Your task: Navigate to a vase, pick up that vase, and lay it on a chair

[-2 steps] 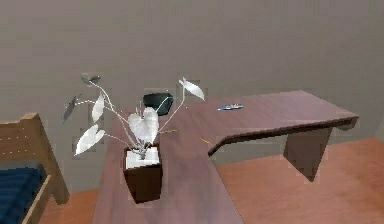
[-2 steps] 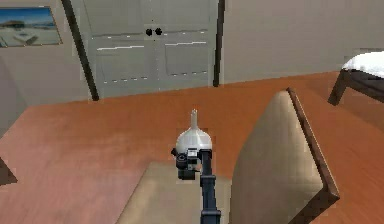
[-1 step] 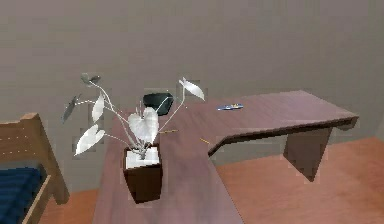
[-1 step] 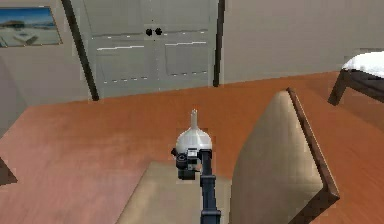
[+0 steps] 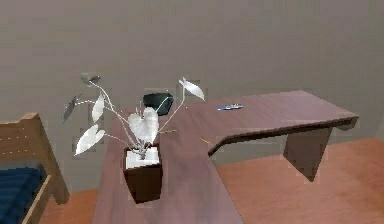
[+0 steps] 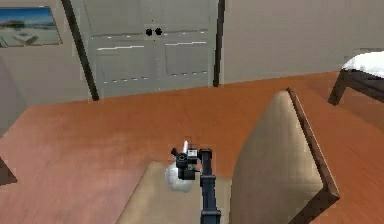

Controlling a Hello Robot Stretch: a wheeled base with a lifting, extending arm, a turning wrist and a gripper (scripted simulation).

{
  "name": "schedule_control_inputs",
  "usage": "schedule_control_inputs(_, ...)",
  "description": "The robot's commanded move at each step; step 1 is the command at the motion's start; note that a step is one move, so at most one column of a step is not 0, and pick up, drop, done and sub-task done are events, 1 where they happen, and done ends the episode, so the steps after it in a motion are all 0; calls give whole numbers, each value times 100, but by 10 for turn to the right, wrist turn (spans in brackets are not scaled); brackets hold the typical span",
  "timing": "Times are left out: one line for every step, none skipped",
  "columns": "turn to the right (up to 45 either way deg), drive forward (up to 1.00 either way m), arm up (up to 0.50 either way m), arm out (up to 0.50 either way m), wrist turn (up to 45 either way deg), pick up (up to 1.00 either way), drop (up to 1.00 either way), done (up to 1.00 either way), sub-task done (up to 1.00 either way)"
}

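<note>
Currently you have the arm (image 6: 208, 195) coming up from six o'clock in the arm side view, with the end effector (image 6: 182, 158) at its tip, just below centre. It sits over the tan seat of a chair (image 6: 275, 160) whose tall padded back stands toward four o'clock. A small pale rounded blob (image 6: 180, 179) lies right at the end effector, on its six o'clock side, against the seat. It is too small for you to call it a vase by shape. You cannot tell whether the end effector holds anything, nor how its fingers stand.

Beyond the chair, the wooden floor (image 6: 100, 130) runs up to white double doors (image 6: 150, 45) at twelve o'clock. A framed picture (image 6: 25, 25) hangs at ten o'clock, and a bed corner (image 6: 365, 68) shows at two o'clock.

Looking ahead, you see an L-shaped reddish table (image 5: 270, 115). On it, a white-leaved potted plant (image 5: 143, 172) stands toward seven o'clock. A small dark object (image 5: 157, 102) sits near centre, and a thin pen-like item (image 5: 231, 106) lies toward its three o'clock side. A wooden frame with a blue cushion (image 5: 22, 165) sits at eight o'clock.
</note>
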Motion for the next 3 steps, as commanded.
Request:
schedule_control_inputs(0, 0, 10, 0, 0, 0, 0, 0, 0)
schedule_control_inputs(0, 0, 0, -8, 0, 0, 0, 0, 0)
schedule_control_inputs(0, 0, 0, 0, 0, 0, 0, 100, 0)
